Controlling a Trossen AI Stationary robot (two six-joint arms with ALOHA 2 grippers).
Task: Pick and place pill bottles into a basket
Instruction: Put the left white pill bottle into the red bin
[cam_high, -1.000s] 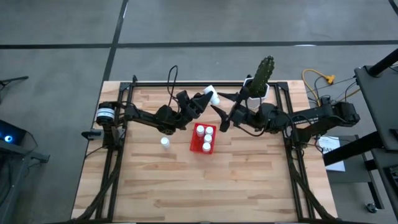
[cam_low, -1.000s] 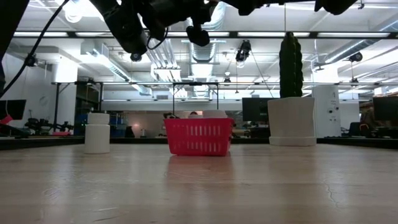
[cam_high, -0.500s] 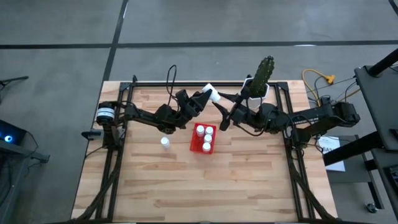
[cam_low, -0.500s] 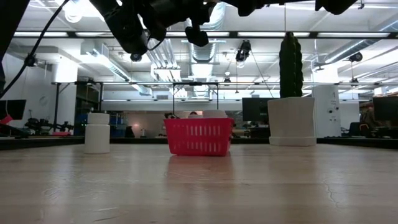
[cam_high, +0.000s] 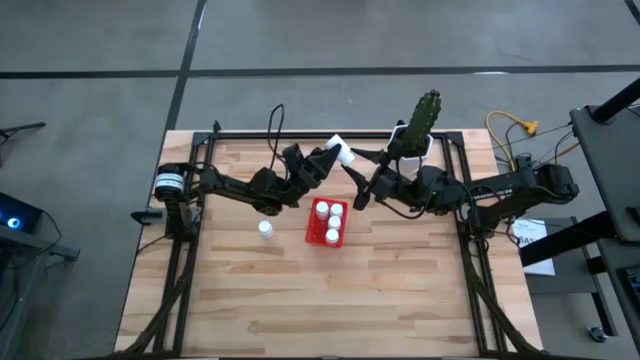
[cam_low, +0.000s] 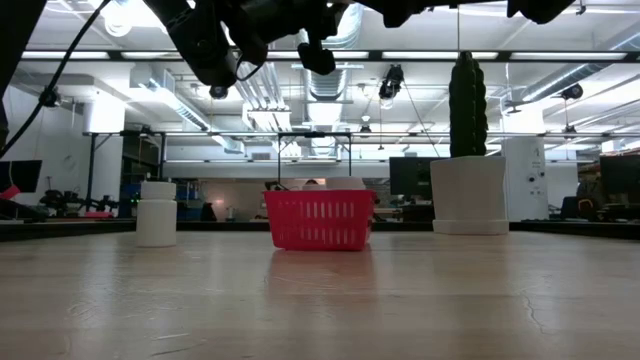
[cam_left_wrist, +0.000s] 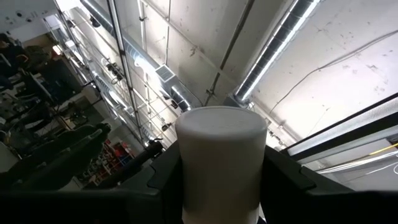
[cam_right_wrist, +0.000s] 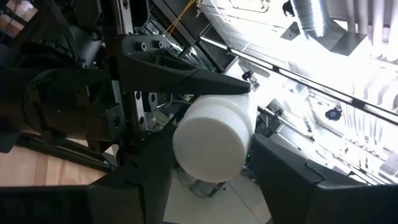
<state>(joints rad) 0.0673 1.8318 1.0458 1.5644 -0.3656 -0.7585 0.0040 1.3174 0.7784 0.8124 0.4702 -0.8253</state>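
Observation:
A white pill bottle (cam_high: 339, 150) hangs in the air above the table's far middle, with my left gripper (cam_high: 332, 157) shut on it. My right gripper (cam_high: 352, 182) faces it from the right. In the right wrist view its open fingers stand on either side of the bottle's round free end (cam_right_wrist: 211, 146). The red basket (cam_high: 328, 222) stands on the table just nearer than both grippers, with four white bottles inside. One more pill bottle (cam_high: 265, 229) stands upright on the wood to the basket's left. My left gripper pinches the bottle's sides (cam_left_wrist: 221, 186) between its two fingers. The fingers lie across the bottle, slanting up toward the table's right. The free end (cam_left_wrist: 221, 121) sticks out from between the fingers, and the bottle is clear of the table. My right gripper: I cannot tell whether its fingers (cam_right_wrist: 273, 168) touch the bottle's free end.
A white pot with a tall green cactus (cam_high: 418, 130) stands at the table's far edge, just behind my right arm. In the low view the basket (cam_low: 320, 220), the loose bottle (cam_low: 157, 213) and the pot (cam_low: 468, 195) line up across the table. Bare wood fills the near half.
My right gripper's fingers have drawn a little closer around the bottle's free end. Both arms have kept their places, and the bottle has stayed where it was.

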